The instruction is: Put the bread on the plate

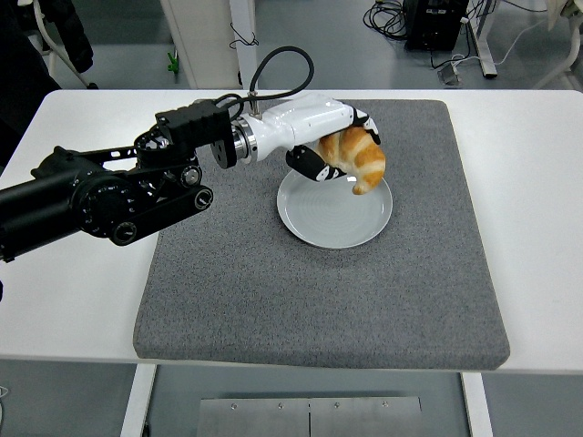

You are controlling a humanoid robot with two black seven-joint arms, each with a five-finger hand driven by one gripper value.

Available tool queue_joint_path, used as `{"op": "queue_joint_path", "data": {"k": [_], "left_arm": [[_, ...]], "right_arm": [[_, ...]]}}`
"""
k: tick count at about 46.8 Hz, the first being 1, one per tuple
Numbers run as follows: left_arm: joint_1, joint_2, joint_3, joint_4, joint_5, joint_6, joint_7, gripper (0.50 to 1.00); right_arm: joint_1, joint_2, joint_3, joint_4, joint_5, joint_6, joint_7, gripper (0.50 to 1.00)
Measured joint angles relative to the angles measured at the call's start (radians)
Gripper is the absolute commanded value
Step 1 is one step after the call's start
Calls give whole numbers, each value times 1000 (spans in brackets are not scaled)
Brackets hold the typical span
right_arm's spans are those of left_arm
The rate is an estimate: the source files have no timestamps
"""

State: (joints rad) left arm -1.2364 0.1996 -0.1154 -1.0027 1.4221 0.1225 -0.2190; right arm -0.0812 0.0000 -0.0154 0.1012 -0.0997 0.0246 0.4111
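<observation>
White worktop (537,182) carries a coarse grey mat (319,300); on it we see 1 round, glossy plate (319,223), bare. Our left hand (319,146) clasps the golden, curved bread (357,157) just above its far rim.

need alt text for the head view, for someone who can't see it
The robot's left hand holds a croissant over the far edge of a round grey plate. The plate sits on a grey mat covering a white table; the black left arm reaches in from the left.
</observation>
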Motion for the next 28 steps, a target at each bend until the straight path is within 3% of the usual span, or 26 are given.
{"op": "queue_joint_path", "data": {"k": [6,20,28], "left_arm": [[1,-46,8,67,0,0,0,510],[24,-87,14,109,0,0,1,510],[33,-112,109,158,-13,10,3,510]], "right_arm": [[0,0,0,0,0,0,0,1000],[0,0,0,0,0,1,0,1000],[0,0,0,0,0,1,0,1000]]}}
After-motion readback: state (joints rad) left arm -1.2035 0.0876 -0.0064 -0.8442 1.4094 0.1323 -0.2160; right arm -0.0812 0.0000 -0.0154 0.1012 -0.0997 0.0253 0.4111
